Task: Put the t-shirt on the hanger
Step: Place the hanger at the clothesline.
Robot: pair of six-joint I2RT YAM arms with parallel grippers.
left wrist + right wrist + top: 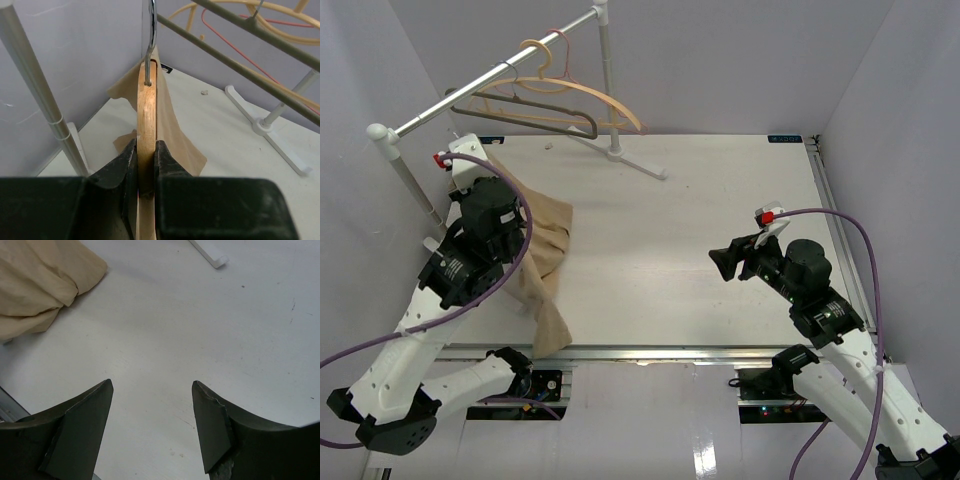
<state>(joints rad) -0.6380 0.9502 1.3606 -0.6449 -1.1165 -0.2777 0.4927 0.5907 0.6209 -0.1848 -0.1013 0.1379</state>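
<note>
In the left wrist view my left gripper (146, 147) is shut on the light wooden hanger (146, 110), clamping its top edge-on. The hanger's silver wire hook (151, 40) rises out of the frame. The tan t-shirt (176, 135) hangs off the hanger on both sides. In the top view the t-shirt (545, 250) hangs from under my left gripper (478, 190) down to the table's near left edge, and the arm hides the hanger. My right gripper (725, 262) is open and empty over the table's right half; its fingers (80, 425) frame bare table, with the t-shirt (40, 285) far to its left.
A clothes rack rail (490, 80) crosses the back left, with a dark grey hanger (535, 108) and a wooden hanger with a tan hook (590, 95) on it. Its white foot (630, 158) stands on the table's back. A rack pole (40, 95) stands close to my left gripper.
</note>
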